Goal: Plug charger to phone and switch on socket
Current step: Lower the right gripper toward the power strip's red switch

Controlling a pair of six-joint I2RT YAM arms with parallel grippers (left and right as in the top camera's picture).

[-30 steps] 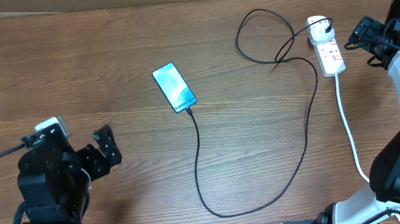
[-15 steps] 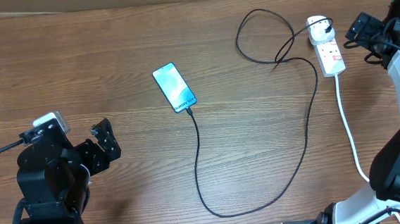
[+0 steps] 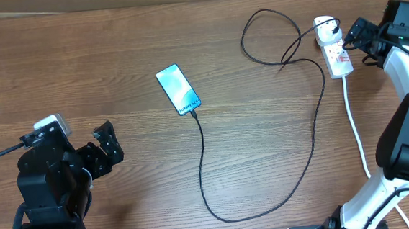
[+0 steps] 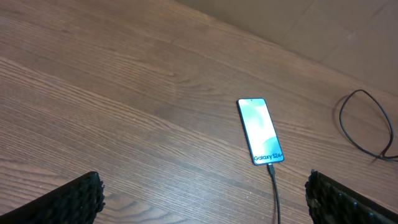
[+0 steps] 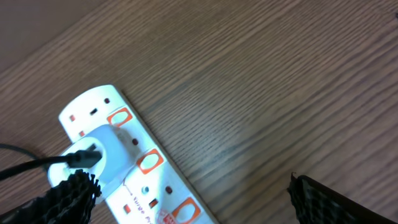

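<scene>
The phone (image 3: 177, 90) lies face up mid-table, its blue screen showing in the left wrist view too (image 4: 260, 130). The black charger cable (image 3: 203, 172) meets the phone's lower edge, loops round the table and ends at a white plug (image 3: 324, 27) seated in the socket (image 3: 339, 56). My right gripper (image 3: 358, 34) hovers open just right of the socket's plug end. In its wrist view the socket (image 5: 134, 171) with orange-red switches lies between the spread fingers (image 5: 68, 199). My left gripper (image 3: 105, 154) is open near the front left, far from the phone.
The socket's thick white cord (image 3: 357, 133) runs down the right side toward the front edge. A cardboard-coloured wall (image 4: 323, 25) borders the far edge of the wooden table (image 3: 79, 73). The charger cable forms a loop (image 3: 260, 38) left of the socket.
My right gripper has moved left, closer to the socket's plug end. The left arm shifted slightly, then held still. Phone and cable have not moved.
</scene>
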